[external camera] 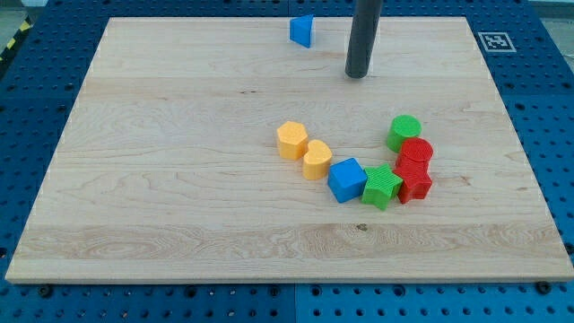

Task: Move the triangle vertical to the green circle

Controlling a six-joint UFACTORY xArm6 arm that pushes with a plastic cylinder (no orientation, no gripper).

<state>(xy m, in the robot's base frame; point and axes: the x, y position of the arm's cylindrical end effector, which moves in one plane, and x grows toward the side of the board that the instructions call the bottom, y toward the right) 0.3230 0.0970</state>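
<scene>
Eight blocks are being counted on the wooden board [179, 224]: two blue, two orange, two green, two red. No readable writing is being shown. The blue triangle [302, 30] is lying near the top edge, left of my tip [358, 74]; the green circle [404, 132] is sitting right of centre. No jaws are being carried

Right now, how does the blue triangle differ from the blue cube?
The blue triangle stands alone near the view's top edge, left of my tip; the blue cube sits in the cluster, touching the yellow heart and green star. The triangle looks smaller than the cube. Both are the same blue.
</scene>
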